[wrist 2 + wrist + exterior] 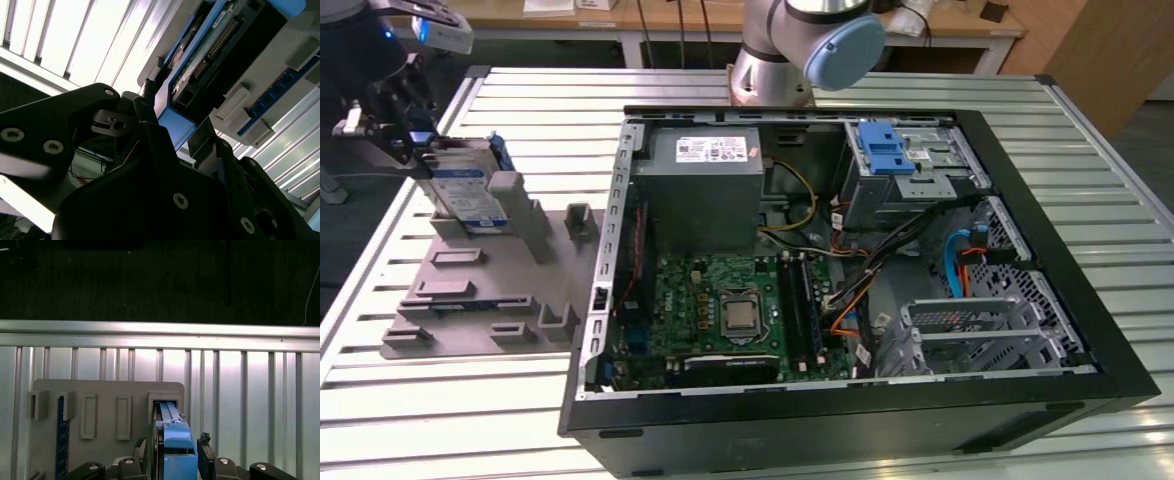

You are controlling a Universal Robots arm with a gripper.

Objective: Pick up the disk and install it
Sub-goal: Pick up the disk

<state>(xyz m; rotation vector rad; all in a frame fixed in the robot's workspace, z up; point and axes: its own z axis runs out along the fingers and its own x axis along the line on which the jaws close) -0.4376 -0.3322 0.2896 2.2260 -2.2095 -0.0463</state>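
Standing upright in a slot of the matte grey moulded holder [480, 290], the flat silver disk [464, 190], edged by a blue plastic frame, is straddled by the black tool [416, 140]. Whether it is clenched cannot be told. An open black computer case [854, 425] is seen beside the holder on the ribbed metal counter [1081, 140].
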